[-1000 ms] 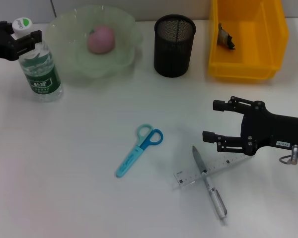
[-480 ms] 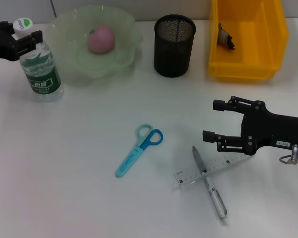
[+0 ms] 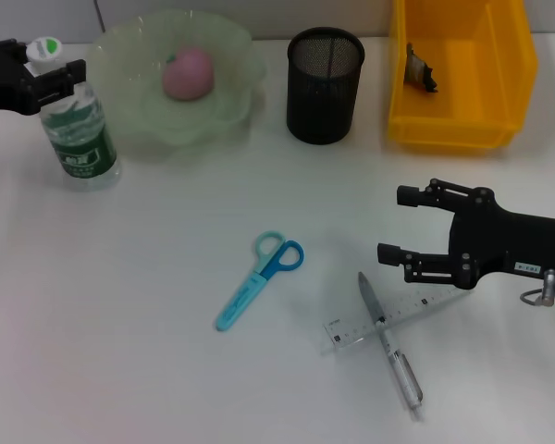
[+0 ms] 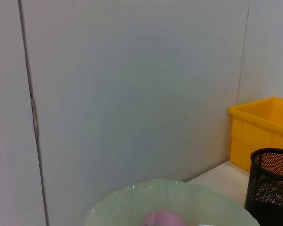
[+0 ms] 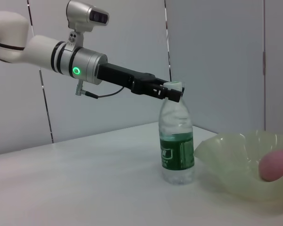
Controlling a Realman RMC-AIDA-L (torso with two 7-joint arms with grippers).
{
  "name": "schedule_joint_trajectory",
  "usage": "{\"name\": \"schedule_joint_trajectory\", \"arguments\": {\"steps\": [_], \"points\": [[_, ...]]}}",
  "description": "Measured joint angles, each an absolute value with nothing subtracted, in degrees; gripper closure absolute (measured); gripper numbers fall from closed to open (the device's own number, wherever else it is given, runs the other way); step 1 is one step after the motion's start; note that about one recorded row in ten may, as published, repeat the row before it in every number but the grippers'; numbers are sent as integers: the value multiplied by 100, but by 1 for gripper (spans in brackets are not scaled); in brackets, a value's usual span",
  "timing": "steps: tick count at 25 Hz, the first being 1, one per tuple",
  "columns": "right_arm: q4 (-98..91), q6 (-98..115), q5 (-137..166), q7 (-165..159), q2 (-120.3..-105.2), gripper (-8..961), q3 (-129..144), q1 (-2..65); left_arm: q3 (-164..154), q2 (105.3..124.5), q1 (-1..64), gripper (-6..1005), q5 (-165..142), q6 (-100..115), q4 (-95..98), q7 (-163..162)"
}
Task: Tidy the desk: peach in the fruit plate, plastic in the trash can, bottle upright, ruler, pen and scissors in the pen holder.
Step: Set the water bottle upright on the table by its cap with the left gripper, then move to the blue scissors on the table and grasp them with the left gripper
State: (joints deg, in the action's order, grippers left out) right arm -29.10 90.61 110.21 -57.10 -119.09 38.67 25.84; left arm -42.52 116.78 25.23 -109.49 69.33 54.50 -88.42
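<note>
The clear bottle (image 3: 77, 129) with a green label stands upright at the far left, and my left gripper (image 3: 54, 74) is shut on its neck just under the white cap. The right wrist view shows the same grip on the bottle (image 5: 177, 141) by the left gripper (image 5: 172, 92). The pink peach (image 3: 187, 74) lies in the pale green fruit plate (image 3: 120, 55). Blue scissors (image 3: 259, 280) lie mid-table. A clear ruler (image 3: 351, 330) lies under a silver pen (image 3: 402, 370). My right gripper (image 3: 393, 225) hovers open just above and right of them. Crumpled plastic (image 3: 421, 69) sits in the yellow bin (image 3: 462, 120).
The black mesh pen holder (image 3: 325, 83) stands at the back between the plate and the yellow bin. In the left wrist view the plate (image 4: 132, 197), peach (image 4: 162, 219), pen holder (image 4: 271, 188) and bin (image 4: 259, 127) show against a grey wall.
The bottle stands nearly where it was. The left gripper's finger reaches a bit farther right across the neck. The right arm has not moved.
</note>
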Motion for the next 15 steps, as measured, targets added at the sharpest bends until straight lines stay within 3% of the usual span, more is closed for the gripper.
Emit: {"name": "schedule_joint_trajectory", "arguments": {"steps": [8,12,15], "points": [[-2909,9062,11021,-5727,-11909,123,3867,2584,-4254,11698,2522,408,-10952,6925,5451,-8782],[-2909,9062,11021,-5729,-11909,123,3867,2584,-4235,11696,2522,201,-10955,6925,5453,-8780],[-2909,9061,11019,-5729,-11909,123,3867,2584,-4206,11700,2522,201,-10915,6888,5453,-8761]]}}
